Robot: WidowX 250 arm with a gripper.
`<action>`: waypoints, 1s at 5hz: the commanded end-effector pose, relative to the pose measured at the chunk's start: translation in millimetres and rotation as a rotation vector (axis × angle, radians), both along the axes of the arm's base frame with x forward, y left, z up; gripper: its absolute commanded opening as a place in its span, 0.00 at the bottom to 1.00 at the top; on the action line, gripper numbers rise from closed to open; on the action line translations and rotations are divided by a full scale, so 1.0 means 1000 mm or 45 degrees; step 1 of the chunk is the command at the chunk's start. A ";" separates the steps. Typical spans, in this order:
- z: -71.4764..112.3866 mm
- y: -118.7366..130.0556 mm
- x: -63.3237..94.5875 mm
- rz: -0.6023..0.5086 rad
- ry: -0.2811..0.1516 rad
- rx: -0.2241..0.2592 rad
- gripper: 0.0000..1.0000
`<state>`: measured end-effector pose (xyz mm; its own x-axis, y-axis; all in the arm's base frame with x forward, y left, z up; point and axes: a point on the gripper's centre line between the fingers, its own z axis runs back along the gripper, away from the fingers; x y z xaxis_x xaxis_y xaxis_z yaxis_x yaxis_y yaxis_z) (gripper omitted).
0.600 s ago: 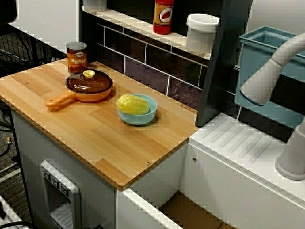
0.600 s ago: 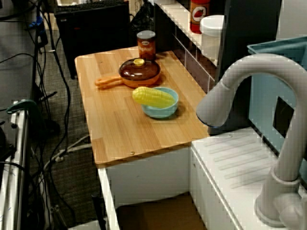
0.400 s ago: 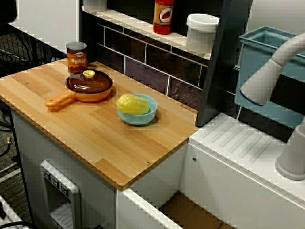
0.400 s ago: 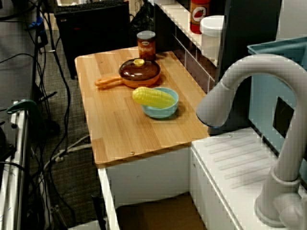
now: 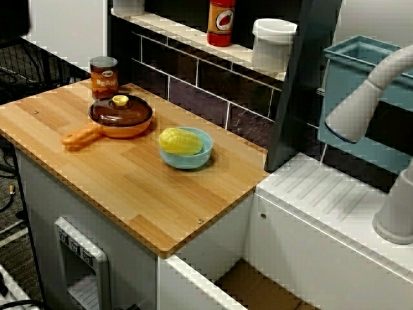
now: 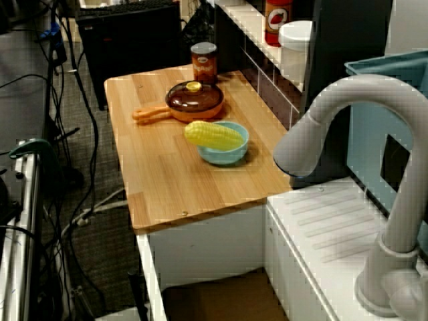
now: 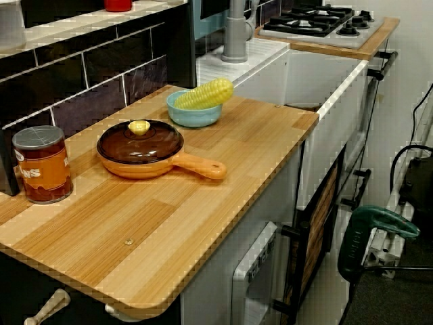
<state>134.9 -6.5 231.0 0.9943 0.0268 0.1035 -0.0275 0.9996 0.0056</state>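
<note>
**Corn cob in blue bowl on bench; end effector mostly out of frame**

**View facing the tiled wall:** The corn cob (image 5: pixel 181 141) lies on its side in the blue bowl (image 5: pixel 193 160), sticking up above the rim. The bowl sits on the wooden bench (image 5: pixel 129 194), mid-depth, toward the end nearest the faucet (image 5: pixel 368 97). Just to its left, not touching, is the orange pan (image 5: pixel 122 132) w/ a brown lid (image 5: pixel 122 113) on and a yellow knob (image 5: pixel 120 100) on top. The pan's handle points away from the bowl, toward the front-left. A can (image 5: pixel 104 77) stands upright behind the pan, near the wall. On the shelf (image 5: pixel 174 29) above are a red bottle (image 5: pixel 221 22) and a white container (image 5: pixel 273 44). A teal bin (image 5: pixel 348 71) sits behind the faucet. Only a blurred bit of the end effector in shot, so can't tell if it's spread or pressed together.

**View over the faucet:** Same layout seen from the sink end. The corn cob (image 6: pixel 212 136) spans the blue bowl (image 6: pixel 224 157) and overhangs the rim on the side toward the floor cables. The orange pan (image 6: pixel 194 118) is just beyond the bowl and the can (image 6: pixel 204 62) is behind that. The front half of the bench carries nothing. No clear view of the end effector here either.

**View from the can end:** The can (image 7: pixel 42 164) is nearest, at the wall. Then comes the orange pan (image 7: pixel 145 168), handle toward the bench's front edge. The blue bowl (image 7: pixel 193 118) is farthest, and the corn cob (image 7: pixel 205 94) is tilted, its tip raised over the rim toward the sink. A stove (image 7: pixel 325 24) is at the far end. The end effector is out of frame, state unknown.
</note>
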 end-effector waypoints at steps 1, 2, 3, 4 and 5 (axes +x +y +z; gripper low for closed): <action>-0.023 0.037 0.042 0.086 -0.036 0.038 1.00; -0.040 0.058 0.066 0.133 -0.040 0.050 1.00; -0.056 0.079 0.092 0.134 -0.098 0.050 1.00; -0.071 0.096 0.111 0.136 -0.112 0.077 1.00; -0.079 0.118 0.127 0.128 -0.158 0.034 1.00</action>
<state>258.3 107.6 139.7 0.9728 0.1300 0.1915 -0.1343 0.9909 0.0094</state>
